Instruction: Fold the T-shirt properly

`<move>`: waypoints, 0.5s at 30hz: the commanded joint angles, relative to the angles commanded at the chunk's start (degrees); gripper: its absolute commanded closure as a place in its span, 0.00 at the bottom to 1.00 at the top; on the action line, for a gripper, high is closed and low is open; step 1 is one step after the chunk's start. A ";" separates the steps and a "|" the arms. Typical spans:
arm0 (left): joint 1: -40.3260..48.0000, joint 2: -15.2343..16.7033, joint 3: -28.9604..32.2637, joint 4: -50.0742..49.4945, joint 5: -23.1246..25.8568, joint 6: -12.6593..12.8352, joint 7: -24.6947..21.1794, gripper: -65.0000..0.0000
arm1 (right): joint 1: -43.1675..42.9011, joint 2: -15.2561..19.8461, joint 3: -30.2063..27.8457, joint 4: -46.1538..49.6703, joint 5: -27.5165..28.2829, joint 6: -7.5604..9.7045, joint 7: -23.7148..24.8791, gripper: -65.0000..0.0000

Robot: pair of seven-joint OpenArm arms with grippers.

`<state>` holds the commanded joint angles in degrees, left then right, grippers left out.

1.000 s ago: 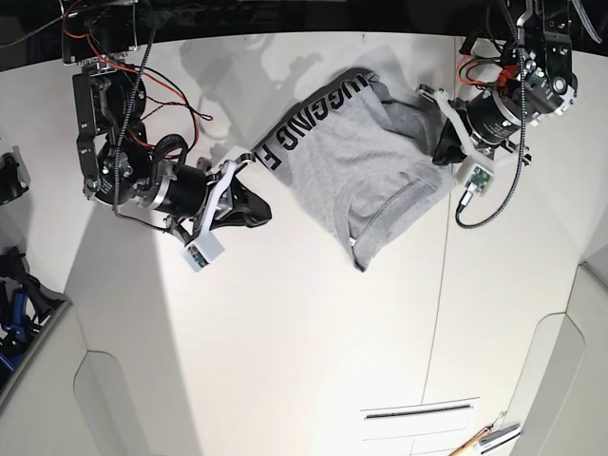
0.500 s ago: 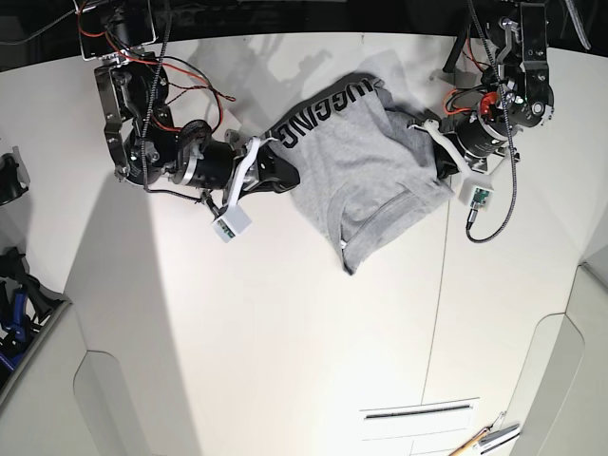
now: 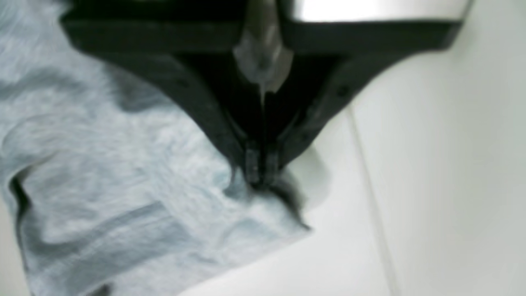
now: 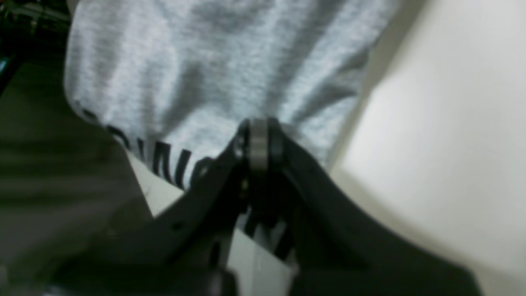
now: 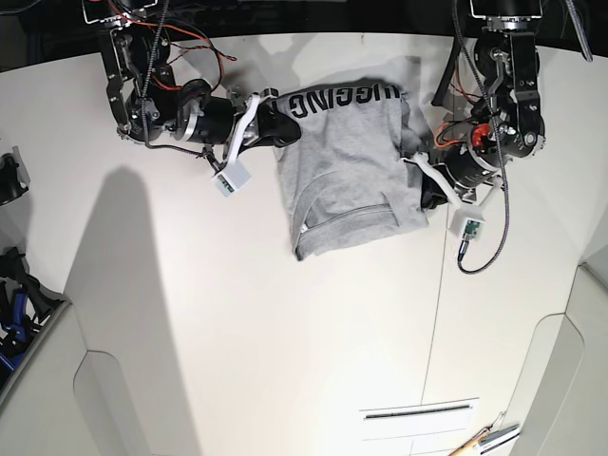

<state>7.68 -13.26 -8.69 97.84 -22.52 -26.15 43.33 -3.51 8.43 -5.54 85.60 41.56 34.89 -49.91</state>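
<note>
Toward 12 o'clock on the white worktop (image 5: 285,361) sits the grey T-shirt (image 5: 347,176), partly folded. Left pincer (image 5: 426,195) is clamped tight on its 3 o'clock edge, right pincer (image 5: 290,128) pinched closed on the lettered 10 o'clock corner.

One T-shirt (image 5: 347,171), two claws (image 5: 285,122) (image 5: 429,190), one table (image 5: 285,361).

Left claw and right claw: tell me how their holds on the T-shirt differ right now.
The left claw pinches a plain grey corner of the T-shirt at the edge away from the print; the right claw grips the edge beside the black lettering. In the base view, the left claw is at the shirt's right side, lower down, and the right claw at its upper left corner. Both are shut on fabric.
</note>
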 joint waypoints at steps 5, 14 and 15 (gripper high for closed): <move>3.89 -3.32 -0.02 8.94 -2.54 0.00 3.48 1.00 | -0.39 0.46 6.16 8.59 0.09 -0.02 -8.55 1.00; 23.17 -4.85 -7.87 23.26 -2.60 1.66 3.48 1.00 | -9.57 11.32 12.33 18.16 8.61 0.00 -10.38 1.00; 25.51 -4.85 -9.57 23.50 -3.06 1.46 3.52 1.00 | -11.17 12.79 12.33 18.53 9.03 0.00 -10.38 1.00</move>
<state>33.19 -18.11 -18.26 121.34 -25.58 -24.69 46.85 -14.68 21.21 6.79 104.14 50.59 34.89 -60.29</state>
